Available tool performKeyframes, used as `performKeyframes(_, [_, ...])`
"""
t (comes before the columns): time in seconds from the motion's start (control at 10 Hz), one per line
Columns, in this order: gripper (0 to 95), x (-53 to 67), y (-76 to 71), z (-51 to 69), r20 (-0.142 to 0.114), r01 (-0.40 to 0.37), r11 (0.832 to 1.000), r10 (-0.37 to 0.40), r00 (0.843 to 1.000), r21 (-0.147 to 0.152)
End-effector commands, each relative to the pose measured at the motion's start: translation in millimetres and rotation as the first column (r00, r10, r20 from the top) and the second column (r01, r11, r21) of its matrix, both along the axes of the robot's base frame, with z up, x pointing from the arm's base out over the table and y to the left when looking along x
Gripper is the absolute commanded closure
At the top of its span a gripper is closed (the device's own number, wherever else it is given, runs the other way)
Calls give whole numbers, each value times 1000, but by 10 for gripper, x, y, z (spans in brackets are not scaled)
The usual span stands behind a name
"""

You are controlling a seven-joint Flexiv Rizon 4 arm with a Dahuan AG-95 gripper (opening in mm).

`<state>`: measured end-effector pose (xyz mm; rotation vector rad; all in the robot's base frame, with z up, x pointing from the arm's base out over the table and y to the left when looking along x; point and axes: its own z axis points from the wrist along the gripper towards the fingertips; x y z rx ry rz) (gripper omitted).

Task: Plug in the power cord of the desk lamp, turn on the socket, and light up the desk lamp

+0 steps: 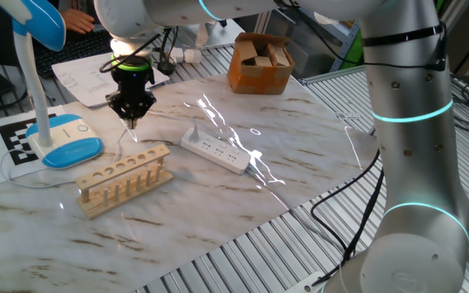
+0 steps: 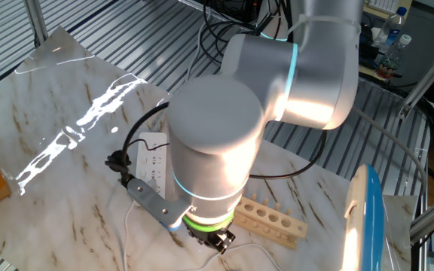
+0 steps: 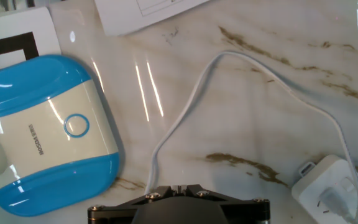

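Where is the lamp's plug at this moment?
In the hand view the white plug is plugged into the power strip at the lower right corner, at the end of the power cord, which loops away from the desk lamp base.

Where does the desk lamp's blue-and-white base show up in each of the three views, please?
One fixed view: the lamp base sits at the left, just left of the gripper.
The other fixed view: the base is not visible; only the blue lamp head shows at the lower right.
Hand view: the base fills the left side.
Shared landmark: the thin white power cord, running down beside the base toward the gripper.
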<state>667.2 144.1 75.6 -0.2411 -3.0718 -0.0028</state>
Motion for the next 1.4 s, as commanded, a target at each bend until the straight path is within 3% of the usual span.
performKeyframes(0.1, [950, -8, -14, 10, 32, 11, 1000, -12, 999, 21])
performKeyframes(0.3, [950, -8, -14, 10, 57, 7, 1000, -7, 998, -4])
performKeyframes(0.4, [950, -8, -14, 10, 86, 15, 1000, -15, 996, -4])
performKeyframes(0.6, [950, -8, -14, 10, 103, 14, 1000, -12, 995, -17])
performKeyframes(0.7, [950, -8, -14, 10, 99, 4, 1000, -2, 995, -17])
performKeyframes(1.0, [950, -79, -140, 164, 84, 9, 1000, -8, 996, -22])
performKeyframes(1.2, [950, 16, -218, 279, 77, 4, 1000, -2, 997, -28])
performKeyframes(1.4, [950, 165, -378, 488, 36, 5, 1000, -6, 999, 5])
